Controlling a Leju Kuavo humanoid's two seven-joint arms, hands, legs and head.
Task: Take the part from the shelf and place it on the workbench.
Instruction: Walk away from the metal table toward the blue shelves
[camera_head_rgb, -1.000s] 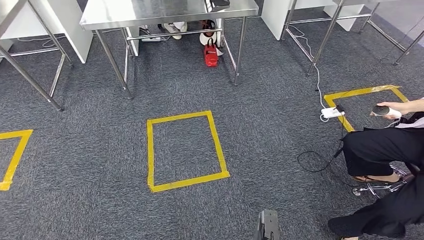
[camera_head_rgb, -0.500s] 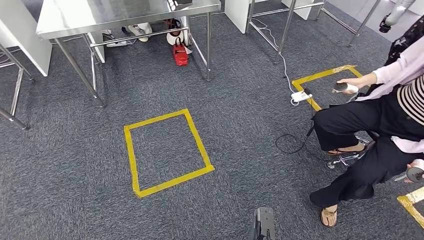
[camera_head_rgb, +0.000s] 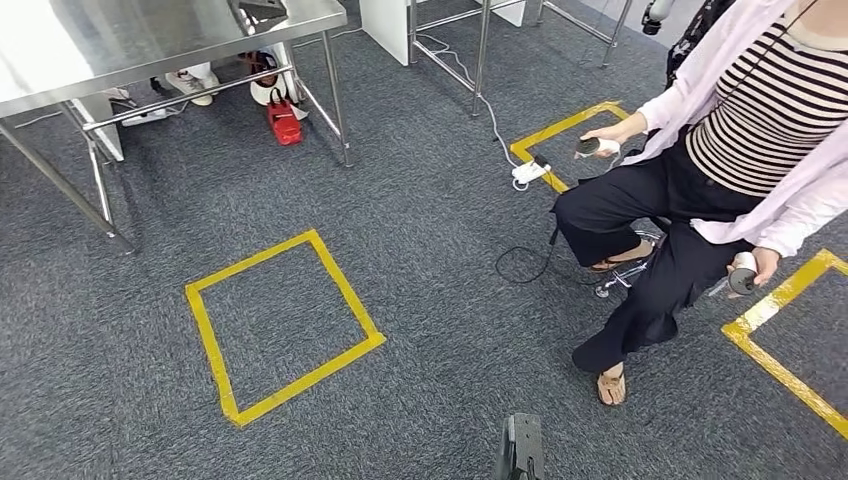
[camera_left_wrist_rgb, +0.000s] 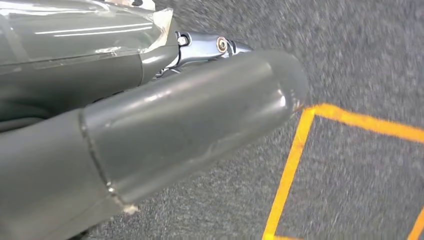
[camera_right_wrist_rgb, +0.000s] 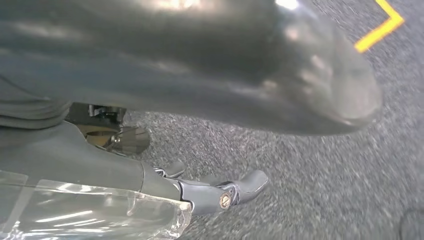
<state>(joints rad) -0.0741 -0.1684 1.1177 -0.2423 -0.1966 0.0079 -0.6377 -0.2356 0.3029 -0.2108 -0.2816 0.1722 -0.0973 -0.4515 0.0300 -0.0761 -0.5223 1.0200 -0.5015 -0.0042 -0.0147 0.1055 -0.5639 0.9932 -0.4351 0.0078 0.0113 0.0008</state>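
My left hand (camera_left_wrist_rgb: 190, 120) hangs over grey carpet in the left wrist view, its thick grey thumb stretched out and a metal finger (camera_left_wrist_rgb: 215, 46) behind it, with nothing held. My right hand (camera_right_wrist_rgb: 200, 100) also hangs above the carpet, fingers (camera_right_wrist_rgb: 225, 192) extended and apart, holding nothing. A steel table (camera_head_rgb: 150, 40) stands at the far left of the head view.
A yellow tape square (camera_head_rgb: 285, 325) marks the carpet ahead. A seated person (camera_head_rgb: 740, 130) at the right holds a controller in each hand. A white power strip (camera_head_rgb: 527, 172) with cable lies near another tape square (camera_head_rgb: 560, 130). A red object (camera_head_rgb: 283, 120) sits under the table.
The camera has turned to the right: the table and tape square slid left in the picture, and the seated person has come much further into view. Nothing was picked up.
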